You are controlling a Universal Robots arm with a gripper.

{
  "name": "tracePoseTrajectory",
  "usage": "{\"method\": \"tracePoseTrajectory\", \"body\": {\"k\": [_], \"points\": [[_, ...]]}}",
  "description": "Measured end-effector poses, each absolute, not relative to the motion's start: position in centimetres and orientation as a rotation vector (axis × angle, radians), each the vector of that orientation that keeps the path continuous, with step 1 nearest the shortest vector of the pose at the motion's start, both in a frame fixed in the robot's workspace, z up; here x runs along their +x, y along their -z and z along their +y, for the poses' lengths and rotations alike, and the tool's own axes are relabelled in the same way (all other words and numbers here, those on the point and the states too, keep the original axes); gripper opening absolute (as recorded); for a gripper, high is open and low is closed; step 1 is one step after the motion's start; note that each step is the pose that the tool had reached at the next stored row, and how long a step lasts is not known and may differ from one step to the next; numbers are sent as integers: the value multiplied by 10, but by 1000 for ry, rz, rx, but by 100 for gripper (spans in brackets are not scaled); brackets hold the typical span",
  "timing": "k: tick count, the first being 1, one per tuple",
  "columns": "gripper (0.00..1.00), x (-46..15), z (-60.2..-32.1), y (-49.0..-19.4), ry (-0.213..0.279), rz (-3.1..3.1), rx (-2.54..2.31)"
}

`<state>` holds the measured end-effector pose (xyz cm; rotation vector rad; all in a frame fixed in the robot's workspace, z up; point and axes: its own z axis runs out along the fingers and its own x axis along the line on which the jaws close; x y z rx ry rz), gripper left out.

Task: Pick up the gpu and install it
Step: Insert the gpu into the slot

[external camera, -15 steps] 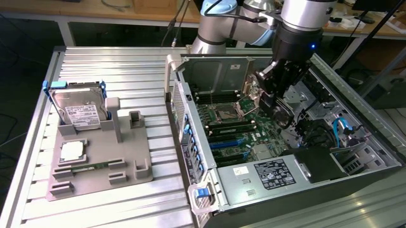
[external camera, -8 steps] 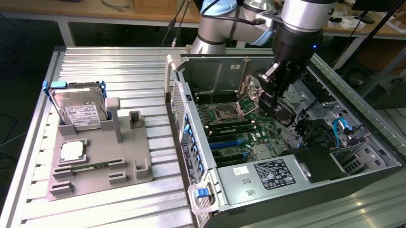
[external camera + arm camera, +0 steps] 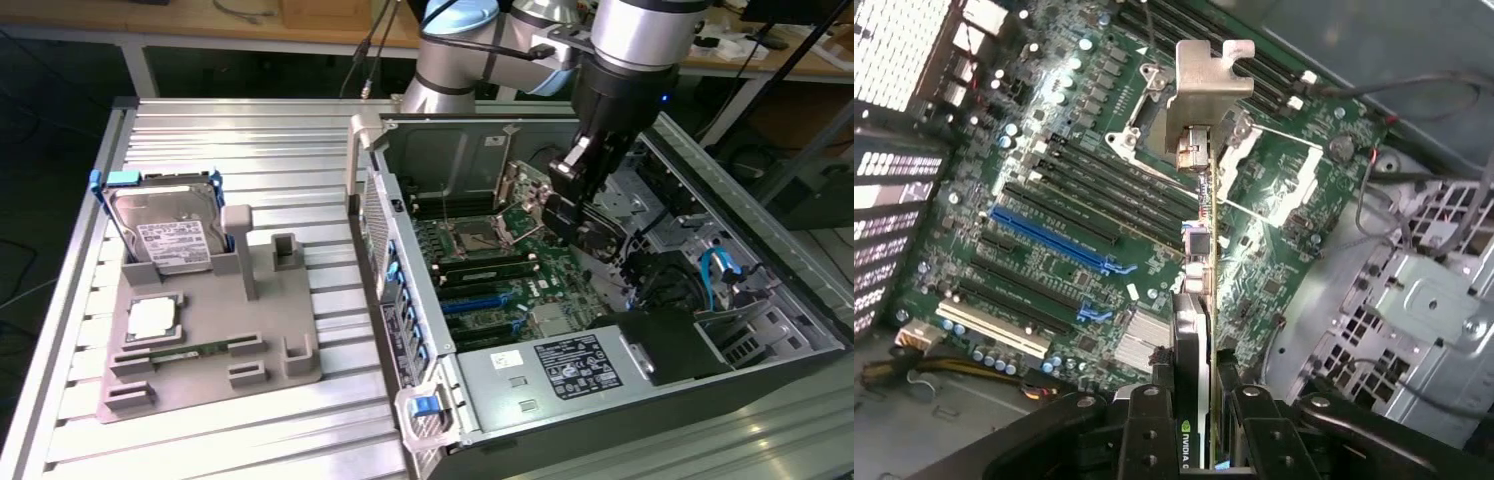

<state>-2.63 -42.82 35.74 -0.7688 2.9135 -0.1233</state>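
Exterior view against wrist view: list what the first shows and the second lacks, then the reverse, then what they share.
Exterior view adds: the hard drive standing in the grey holder on the ribbed table, and the arm reaching into the case. Wrist view adds: the gpu edge-on, its silver bracket far from the jaws, a green logo near them. Shared: motherboard, CPU socket, and the gpu gripped in the jaws over the board.

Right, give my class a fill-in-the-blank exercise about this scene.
1. The tool is shut on the gpu over the ___ motherboard.
2. The gpu's end bracket is ___ metal.
3. The hard drive in the grey holder has a ___ frame.
Missing: green; silver; blue.
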Motion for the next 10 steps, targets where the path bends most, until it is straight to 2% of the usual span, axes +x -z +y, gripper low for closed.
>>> {"method": "tracePoseTrajectory", "body": {"k": [10], "points": [[27,-26,-428,-354,103,2815,-1054]]}}
